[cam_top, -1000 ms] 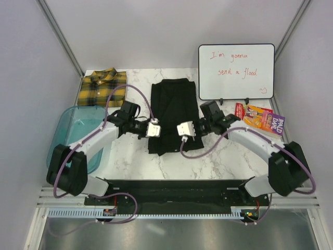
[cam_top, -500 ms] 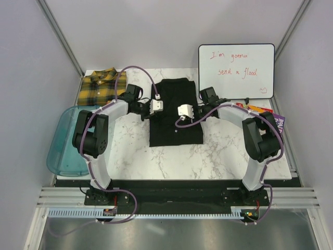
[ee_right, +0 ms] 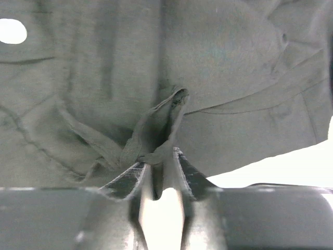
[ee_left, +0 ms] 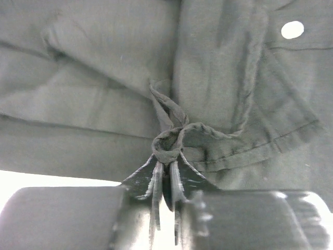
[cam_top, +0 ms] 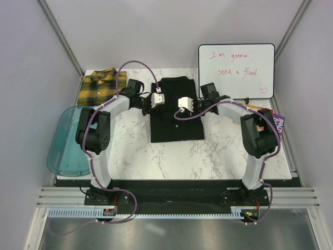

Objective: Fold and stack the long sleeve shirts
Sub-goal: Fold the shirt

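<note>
The left gripper (ee_left: 166, 167) pinches a tuft of the black shirt (cam_top: 177, 122) tight, while the right gripper (ee_right: 161, 157) stands slightly parted around another fold.

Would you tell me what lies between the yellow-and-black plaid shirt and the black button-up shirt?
In the top view, between the yellow-and-black plaid shirt and the black button-up shirt, the left arm reaches across the white marble table.

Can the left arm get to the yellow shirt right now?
Probably yes: the yellow shirt lies close beside it, nothing between. But the left hand is pinching the black shirt and would need to let go first.
</note>
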`<state>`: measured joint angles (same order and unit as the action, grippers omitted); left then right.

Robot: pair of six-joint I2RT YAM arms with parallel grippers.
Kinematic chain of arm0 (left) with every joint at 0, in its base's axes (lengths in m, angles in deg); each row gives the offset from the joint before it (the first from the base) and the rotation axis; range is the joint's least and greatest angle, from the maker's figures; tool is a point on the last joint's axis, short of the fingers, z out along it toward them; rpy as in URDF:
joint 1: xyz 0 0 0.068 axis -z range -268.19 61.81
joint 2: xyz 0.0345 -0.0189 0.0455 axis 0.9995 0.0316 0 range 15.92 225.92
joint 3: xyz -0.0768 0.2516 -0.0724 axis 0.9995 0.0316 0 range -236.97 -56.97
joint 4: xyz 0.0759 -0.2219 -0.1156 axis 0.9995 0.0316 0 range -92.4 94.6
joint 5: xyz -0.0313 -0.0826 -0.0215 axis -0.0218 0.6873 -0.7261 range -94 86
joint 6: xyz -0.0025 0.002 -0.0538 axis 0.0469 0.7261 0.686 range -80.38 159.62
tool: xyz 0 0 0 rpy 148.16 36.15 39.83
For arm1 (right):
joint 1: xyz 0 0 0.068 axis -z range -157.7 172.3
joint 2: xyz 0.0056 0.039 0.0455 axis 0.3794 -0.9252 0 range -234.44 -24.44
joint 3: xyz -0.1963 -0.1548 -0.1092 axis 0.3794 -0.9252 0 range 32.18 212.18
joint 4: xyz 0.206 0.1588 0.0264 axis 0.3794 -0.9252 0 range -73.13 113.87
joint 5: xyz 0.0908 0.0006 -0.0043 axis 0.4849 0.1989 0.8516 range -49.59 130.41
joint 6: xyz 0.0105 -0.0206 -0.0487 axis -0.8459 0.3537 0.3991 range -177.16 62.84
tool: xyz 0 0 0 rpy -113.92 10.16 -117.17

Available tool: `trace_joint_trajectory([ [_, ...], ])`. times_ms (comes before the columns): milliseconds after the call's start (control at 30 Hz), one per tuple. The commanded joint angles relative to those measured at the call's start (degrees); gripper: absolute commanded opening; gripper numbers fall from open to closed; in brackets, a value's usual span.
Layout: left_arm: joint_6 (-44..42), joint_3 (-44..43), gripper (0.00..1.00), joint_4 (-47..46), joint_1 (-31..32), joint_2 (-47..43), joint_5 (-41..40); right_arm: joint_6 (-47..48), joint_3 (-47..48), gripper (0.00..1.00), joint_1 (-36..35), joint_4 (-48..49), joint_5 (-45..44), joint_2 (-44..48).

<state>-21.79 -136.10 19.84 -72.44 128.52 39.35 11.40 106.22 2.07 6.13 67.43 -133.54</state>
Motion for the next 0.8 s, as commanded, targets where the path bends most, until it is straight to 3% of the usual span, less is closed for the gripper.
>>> trace_joint_trajectory([
  [0, 6.89, -3.65, 0.22, 0.61, -0.63, 3.06, -3.01, -7.89, 4.70, 0.34, 0.63, 0.86, -1.71, -2.96],
  [67, 10.41, -5.85, 0.34, 0.61, -1.24, 4.29, -4.32, -12.19, 5.85, 0.50, 0.89, 0.25, -2.68, -3.75],
  [133, 16.56, -8.22, 0.37, 1.05, -2.21, 4.74, -3.98, -19.13, 8.31, 0.58, 1.68, -1.07, -3.12, -3.93],
  [167, 19.02, -8.93, 0.43, 1.14, -3.43, 4.56, -2.85, -22.20, 9.10, 0.65, 2.03, -1.68, -2.95, -3.84],
  [233, 27.36, -10.85, 0.50, 1.05, -4.84, 4.13, -1.44, -32.13, 11.91, 0.70, 3.35, -2.91, -1.20, -3.06],
  [267, 30.44, -11.30, 0.55, 1.05, -6.42, 3.17, 0.14, -35.30, 12.70, 0.80, 3.96, -3.61, -0.32, -2.70],
  [367, 45.09, -8.94, 0.64, -1.57, -9.14, -0.69, 0.42, -47.60, 14.11, 0.92, 6.07, -5.20, 2.32, -0.95],
  [467, 48.04, -2.54, 0.71, -3.34, -10.12, -5.00, 1.48, -53.95, 11.31, 0.96, 7.48, -5.99, 3.91, 2.04],
  [633, 48.66, 12.47, 0.69, -6.77, -9.95, -17.56, 1.20, -59.23, 1.91, 0.95, 7.49, -6.17, 3.03, 8.01],
  [767, 50.67, 18.57, 0.66, -5.46, -6.71, -21.71, -0.81, -63.71, -0.83, 0.94, 7.57, -6.61, 3.56, 9.26],
])
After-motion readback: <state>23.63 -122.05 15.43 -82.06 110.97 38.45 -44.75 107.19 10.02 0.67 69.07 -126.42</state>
